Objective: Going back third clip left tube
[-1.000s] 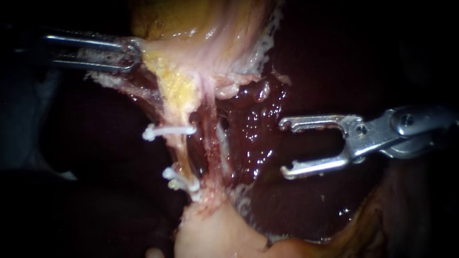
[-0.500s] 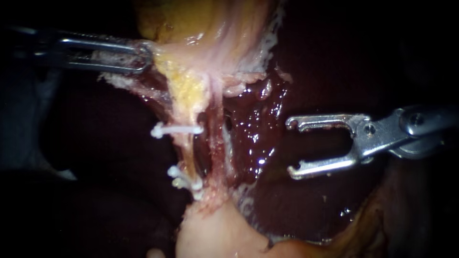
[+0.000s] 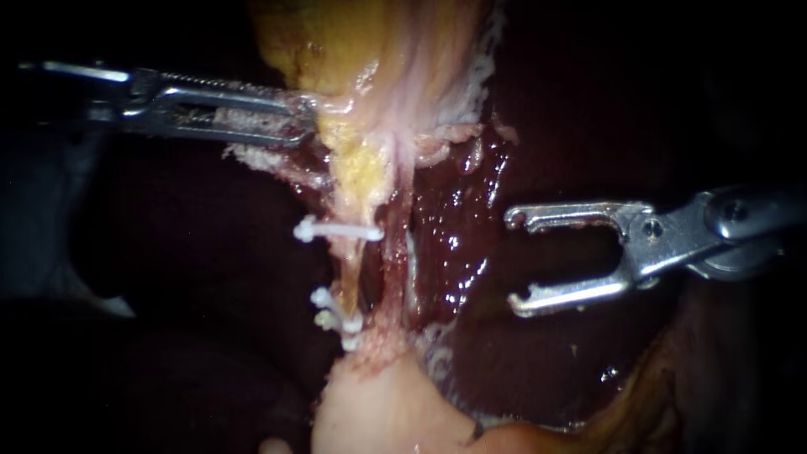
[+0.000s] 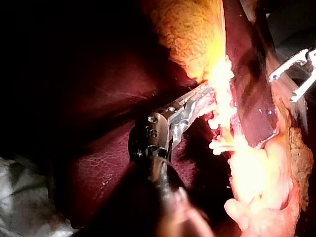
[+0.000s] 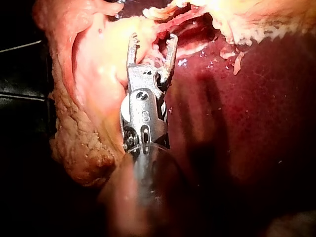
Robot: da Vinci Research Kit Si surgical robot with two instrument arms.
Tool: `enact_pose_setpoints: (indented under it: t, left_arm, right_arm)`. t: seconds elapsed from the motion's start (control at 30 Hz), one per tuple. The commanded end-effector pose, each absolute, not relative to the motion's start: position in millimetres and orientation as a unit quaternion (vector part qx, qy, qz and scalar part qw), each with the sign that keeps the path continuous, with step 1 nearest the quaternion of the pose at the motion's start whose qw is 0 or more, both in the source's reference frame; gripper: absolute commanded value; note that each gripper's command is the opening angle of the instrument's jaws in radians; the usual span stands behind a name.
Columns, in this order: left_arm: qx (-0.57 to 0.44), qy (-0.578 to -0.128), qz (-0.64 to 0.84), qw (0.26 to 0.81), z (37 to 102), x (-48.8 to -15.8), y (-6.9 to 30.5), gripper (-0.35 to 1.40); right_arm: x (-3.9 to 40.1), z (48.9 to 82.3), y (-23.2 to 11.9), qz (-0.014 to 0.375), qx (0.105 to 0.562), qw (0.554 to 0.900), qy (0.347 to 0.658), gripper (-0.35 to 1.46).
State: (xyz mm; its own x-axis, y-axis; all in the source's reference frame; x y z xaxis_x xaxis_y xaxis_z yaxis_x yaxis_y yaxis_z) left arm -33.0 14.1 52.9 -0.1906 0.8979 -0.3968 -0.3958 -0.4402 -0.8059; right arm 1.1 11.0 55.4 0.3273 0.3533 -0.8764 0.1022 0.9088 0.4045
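My left instrument (image 3: pixel 303 120) comes in from the left, its jaws shut on the yellowish edge of the gallbladder (image 3: pixel 370 50); the left wrist view shows the same hold (image 4: pixel 208 95). Below it run two thin tubes. The left tube (image 3: pixel 351 273) carries one white clip (image 3: pixel 336 229) higher up and two more clips (image 3: pixel 334 313) close together lower down. The right tube (image 3: pixel 395 265) is bare. My right instrument (image 3: pixel 513 262) stands to the right of the tubes, apart from them, jaws open and empty, as its own wrist view (image 5: pixel 152 39) also shows.
Dark red, wet liver (image 3: pixel 458 244) lies behind the tubes and under my right instrument. A pale lump of tissue (image 3: pixel 378 412) sits at the tubes' lower end. Yellow fatty tissue (image 5: pixel 81 143) lies beside my right instrument's shaft.
My left instrument has moved right with the gallbladder edge, carrying the tubes and clips right and more upright. My right instrument drew back slightly to the right, jaws still open.
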Motion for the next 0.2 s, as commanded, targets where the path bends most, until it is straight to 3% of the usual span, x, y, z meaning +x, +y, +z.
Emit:
enact_pose_setpoints:
  t: [0.03, 0.2]
  left_arm:
    - [-0.450, -0.279, 0.719, 0.450, 52.9, -33.0, 14.1, -0.35]
    - [-0.450, -0.279, 0.719, 0.449, 52.9, -32.9, 14.1, -0.35]
  right_arm:
    - [1.1, 55.4, 11.0, 0.080, 0.198, 0.790, 0.575, 0.50]
    - [1.1, 55.4, 11.0, 0.080, 0.198, 0.790, 0.575, 0.50]
